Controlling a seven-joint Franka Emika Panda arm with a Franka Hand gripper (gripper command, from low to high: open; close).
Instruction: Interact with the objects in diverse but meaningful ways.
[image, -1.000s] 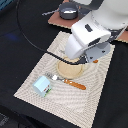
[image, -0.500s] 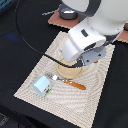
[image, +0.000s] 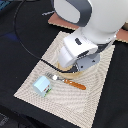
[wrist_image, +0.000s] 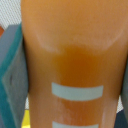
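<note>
A yellow-orange slab (wrist_image: 75, 55) with white rectangular marks fills the wrist view, standing between my fingers. A grey-blue finger (wrist_image: 12, 70) presses its one side and a dark finger edge shows at the other. In the exterior view my gripper (image: 70, 67) is low over the middle of the beige placemat (image: 100, 100), mostly hidden under the white hand, with part of a pale yellow round plate showing below it. A pale blue carton (image: 42, 86) lies on the mat toward the exterior view's left. The banana and tube are out of view; the saucepan shows partly behind the arm.
An orange-handled fork (image: 67, 81) lies on the mat between the carton and my hand. A black cable (image: 30, 47) loops over the dark table at the exterior view's left. A brown board (image: 62, 22) lies behind the mat.
The hand has shifted only slightly over the middle of the mat. The carton and fork have not moved.
</note>
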